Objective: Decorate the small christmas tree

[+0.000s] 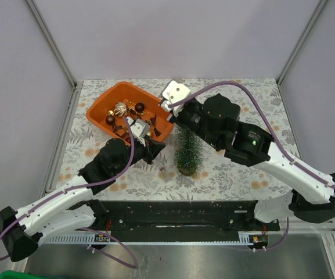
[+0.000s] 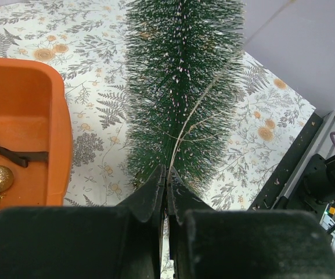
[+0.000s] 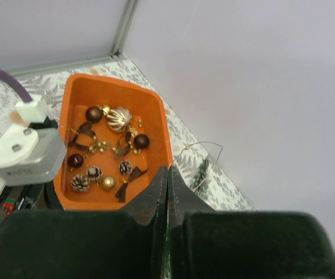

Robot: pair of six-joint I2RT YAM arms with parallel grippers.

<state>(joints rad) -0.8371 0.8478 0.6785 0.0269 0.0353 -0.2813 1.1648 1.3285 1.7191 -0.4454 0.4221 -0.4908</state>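
While both grippers are closed, the tree [image 1: 186,152] sits mid-table between them.
Left gripper [image 2: 167,172] pinches a thin wire [image 2: 186,123] that runs up across the tree. The tree is just right of the tray [image 1: 100,104], its tip by the right gripper [image 3: 168,172], whose jaws are pressed together. Ornaments [image 3: 119,118] lie in the tray beyond.

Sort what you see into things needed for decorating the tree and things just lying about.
Needed: tree, tray, baubles, pine cones, bows.
Lying about: patterned cloth, small unclear bit beside the tree, green object at the near-left corner.
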